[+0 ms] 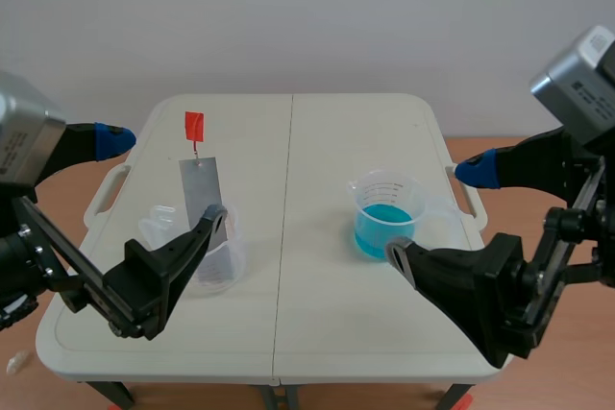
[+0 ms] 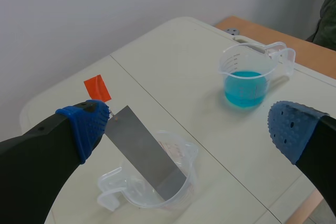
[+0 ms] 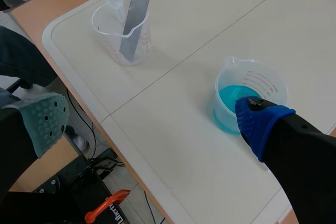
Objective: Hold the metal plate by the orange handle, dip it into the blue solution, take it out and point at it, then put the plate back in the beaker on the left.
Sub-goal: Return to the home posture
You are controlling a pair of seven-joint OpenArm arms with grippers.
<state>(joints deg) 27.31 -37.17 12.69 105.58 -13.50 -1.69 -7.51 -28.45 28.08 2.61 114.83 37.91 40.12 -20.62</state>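
Observation:
A grey metal plate with an orange handle on top leans upright in the clear empty beaker on the table's left half. On the right half stands a clear beaker of blue solution. My left gripper hangs open in front of the plate, touching nothing. From the left wrist, the plate and handle lie just past the left finger. My right gripper is open near the blue beaker, holding nothing. The plate stands far to the left of it.
The white folding table has a centre seam and a moulded handle on each side. Bare tabletop lies between the two beakers. Wooden floor shows around it, and an orange clamp sits below the near edge.

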